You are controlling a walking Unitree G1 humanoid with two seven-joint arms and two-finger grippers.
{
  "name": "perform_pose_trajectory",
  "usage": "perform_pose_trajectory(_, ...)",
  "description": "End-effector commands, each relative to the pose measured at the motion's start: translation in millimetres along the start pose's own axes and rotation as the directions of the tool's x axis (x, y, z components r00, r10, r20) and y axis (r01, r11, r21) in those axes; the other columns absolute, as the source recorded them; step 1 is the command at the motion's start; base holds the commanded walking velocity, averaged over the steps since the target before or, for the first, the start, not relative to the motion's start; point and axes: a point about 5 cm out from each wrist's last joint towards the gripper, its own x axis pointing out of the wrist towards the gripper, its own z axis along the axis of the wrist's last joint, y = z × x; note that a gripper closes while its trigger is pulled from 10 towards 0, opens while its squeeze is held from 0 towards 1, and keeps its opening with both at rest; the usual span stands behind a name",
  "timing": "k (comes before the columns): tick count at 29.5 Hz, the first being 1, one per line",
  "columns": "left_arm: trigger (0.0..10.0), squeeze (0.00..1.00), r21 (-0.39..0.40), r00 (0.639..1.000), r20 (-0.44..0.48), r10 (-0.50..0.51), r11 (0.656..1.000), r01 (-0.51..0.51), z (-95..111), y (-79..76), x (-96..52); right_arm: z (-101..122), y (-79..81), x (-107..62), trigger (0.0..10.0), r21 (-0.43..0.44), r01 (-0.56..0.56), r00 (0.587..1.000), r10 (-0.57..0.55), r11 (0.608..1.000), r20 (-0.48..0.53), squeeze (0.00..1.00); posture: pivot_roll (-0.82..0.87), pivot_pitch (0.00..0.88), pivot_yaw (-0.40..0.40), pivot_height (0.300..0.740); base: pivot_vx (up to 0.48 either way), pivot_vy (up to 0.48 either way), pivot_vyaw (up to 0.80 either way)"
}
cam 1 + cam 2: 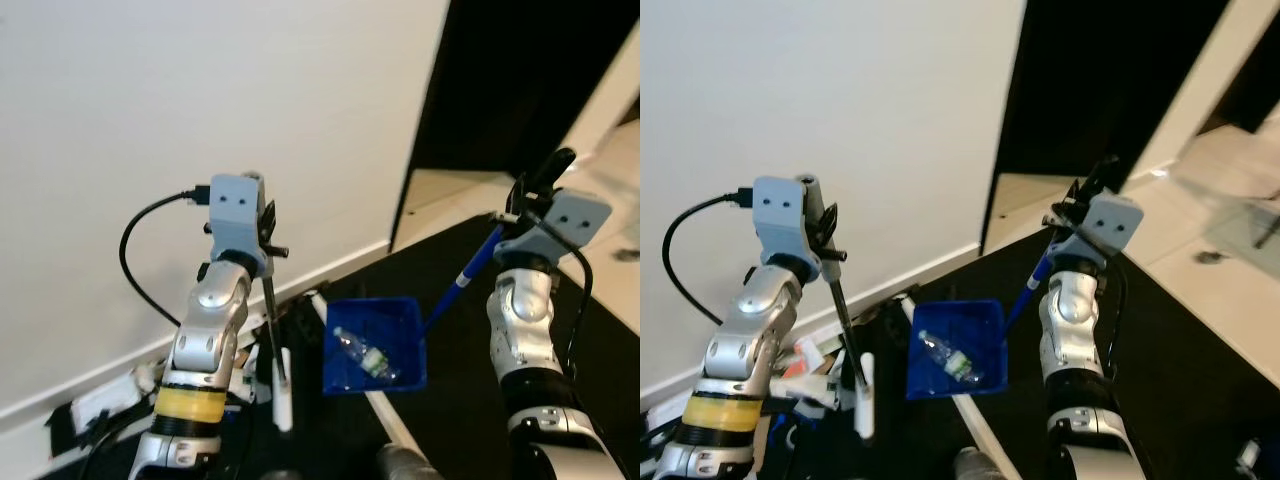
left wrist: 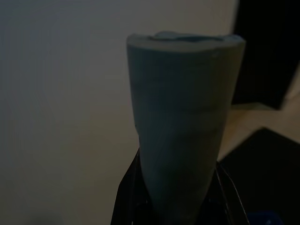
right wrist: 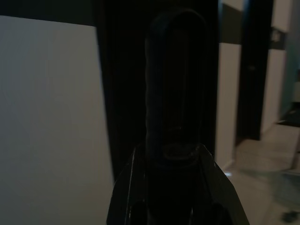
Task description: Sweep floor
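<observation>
Two tools are in play. The left gripper (image 1: 262, 215) is clamped on the top of a broom handle (image 1: 271, 310), a thin dark shaft that runs down to a white head (image 1: 284, 395) resting near the baseboard (image 1: 340, 262) at about 6 o'clock from the grip. The left wrist view shows the handle's grey capped end (image 2: 185, 117) standing between the black fingers. The right gripper (image 1: 530, 195) is closed around the black grip of a blue dustpan handle (image 1: 468, 268), which slopes down toward 8 o'clock to the blue dustpan (image 1: 375, 350). A clear plastic bottle (image 1: 365, 357) lies inside the pan, near its middle. The pan sits on the dark floor (image 1: 460, 400) just beside the broom head, with a pale strip (image 1: 390, 420) running out beneath it toward 5 o'clock.

The main risk seems to be the bottle. It is round and light, so if the right arm tips or swings the pan, the bottle is likely to roll over the open lip and back onto the floor. The long sloping handle gives the gripper poor leverage, so the pan could twist in the grasp. On the left, loose cables and clutter (image 1: 100, 410) lie at about 8 o'clock from the broom head; a sweep that way could snag them. The broom's shaft also stands close to the pan's rim, so the two tools may knock together.
</observation>
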Motion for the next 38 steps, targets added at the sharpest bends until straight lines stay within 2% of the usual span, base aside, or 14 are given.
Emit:
perform_pose_trajectory(1,10.0,0.0,0.002,1.0,0.031,-0.001,1.0,0.001,5.4,-1.1,0.3,2.8,2.6,0.9,10.0,0.002,-0.009,1.0,0.009,1.0,0.018,0.0,0.12,0.035,0.015,0.74,0.0,0.0,-0.8)
perform_pose_trajectory(38,10.0,0.0,-0.004,0.999,0.033,0.002,1.0,-0.002,4.9,-3.0,0.1,1.9,3.7,-0.1,10.0,-0.004,-0.014,1.0,0.014,1.0,0.017,0.0,0.12,0.038,0.011,0.74,0.0,0.0,-0.8)
